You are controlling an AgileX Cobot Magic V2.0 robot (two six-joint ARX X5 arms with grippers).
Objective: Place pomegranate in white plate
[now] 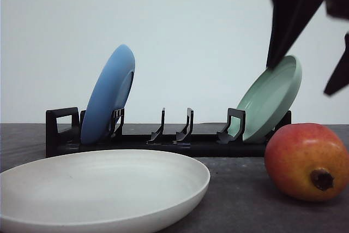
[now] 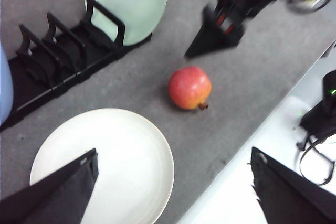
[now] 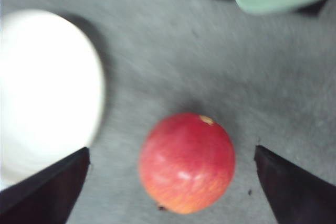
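Two claws are in play, and neither holds anything: the right claw hangs above the pomegranate with its fingers spread wide to either side of the fruit and not touching it, while the left claw is likewise spread, up over the near edge of the white plate. The pomegranate sits on the grey tabletop directly under the right claw, well apart from the plate, which lies off to that claw's left. Judging from this, a round, smooth fruit may roll or squirt out if the fingers close off-centre or too high on its curve, and a careless descent could nudge it toward the black rack with the blue plate and green plate just beyond. The right wrist view is blurred, so the height of the fingers over the fruit is hard to judge, and in the front view the right claw is cut off by the frame.
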